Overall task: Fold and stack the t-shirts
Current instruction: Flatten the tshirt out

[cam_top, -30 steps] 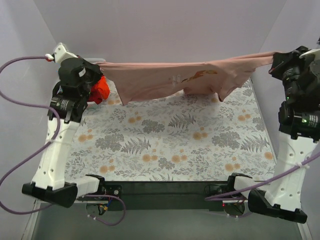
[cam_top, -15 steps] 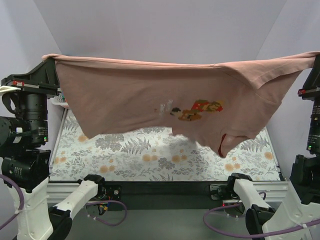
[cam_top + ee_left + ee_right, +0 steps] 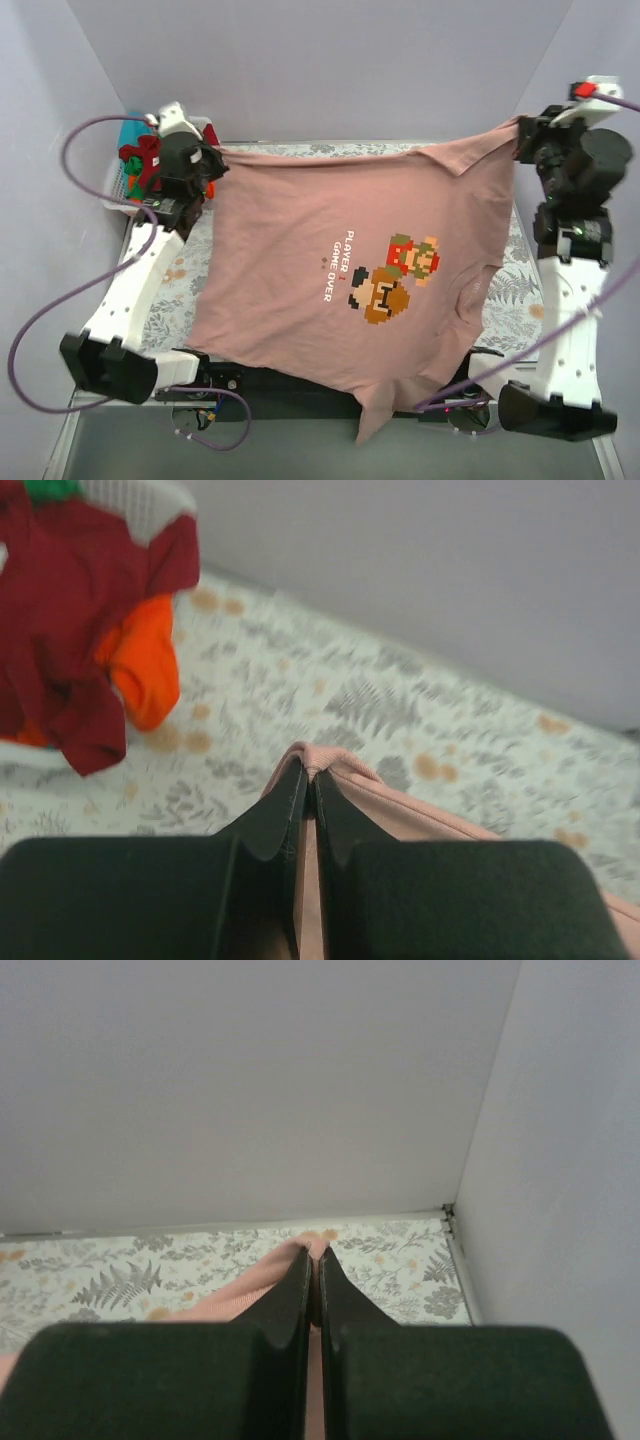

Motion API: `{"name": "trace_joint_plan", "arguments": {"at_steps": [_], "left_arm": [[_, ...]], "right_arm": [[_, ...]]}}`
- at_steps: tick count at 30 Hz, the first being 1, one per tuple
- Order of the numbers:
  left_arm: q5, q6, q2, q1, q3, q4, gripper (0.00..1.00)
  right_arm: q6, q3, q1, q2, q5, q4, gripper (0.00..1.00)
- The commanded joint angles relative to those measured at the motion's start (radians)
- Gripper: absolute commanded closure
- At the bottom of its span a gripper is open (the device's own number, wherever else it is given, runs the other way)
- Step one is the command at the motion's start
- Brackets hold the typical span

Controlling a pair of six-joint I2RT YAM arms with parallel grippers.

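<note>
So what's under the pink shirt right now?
Floral tablecloth shows left and right of the pink t-shirt; everything beneath its middle is covered.

A soft dusty-pink cotton t-shirt (image 3: pixel 290 250) is stretched out wide with its print facing up. Its two far corners are held high and one sleeve hangs lowest at the near side. Pixel-art game characters and "PLAYER 1 GAME OVER" show on its chest. A crumpled dark red tee (image 3: pixel 60 600) and an orange tee (image 3: pixel 145 675) lie bunched together at the far left.
</note>
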Motion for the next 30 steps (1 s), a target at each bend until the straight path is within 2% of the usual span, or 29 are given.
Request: {"name": "trace_joint_plan", "arguments": {"at_steps": [1, 4, 7, 13, 17, 22, 30], "left_arm": [[-0.051, -0.029, 0.102, 0.010, -0.127, 0.104, 1.00], [-0.068, -0.051, 0.269, 0.023, -0.193, 0.196, 1.00], [-0.071, -0.066, 0.459, 0.042, -0.165, 0.236, 1.00], [-0.019, -0.062, 0.746, 0.079, -0.028, 0.236, 1.00], [0.019, -0.054, 0.868, 0.096, 0.081, 0.198, 1.00], [0.053, -0.060, 0.929, 0.122, 0.161, 0.149, 1.00], [0.088, -0.045, 0.877, 0.140, 0.221, 0.119, 1.00]], "right_arm": [[0.004, -0.220, 0.001, 0.084, -0.064, 0.199, 0.99], [0.016, -0.323, 0.005, 0.182, -0.075, 0.339, 0.99], [0.026, -0.369, 0.012, 0.332, -0.094, 0.423, 0.99], [0.052, -0.281, 0.021, 0.648, -0.115, 0.451, 0.99], [0.058, -0.221, 0.020, 0.765, -0.109, 0.451, 0.99], [0.075, -0.185, 0.021, 0.798, -0.118, 0.427, 0.99], [0.114, -0.173, 0.021, 0.700, -0.111, 0.336, 0.99]]}}
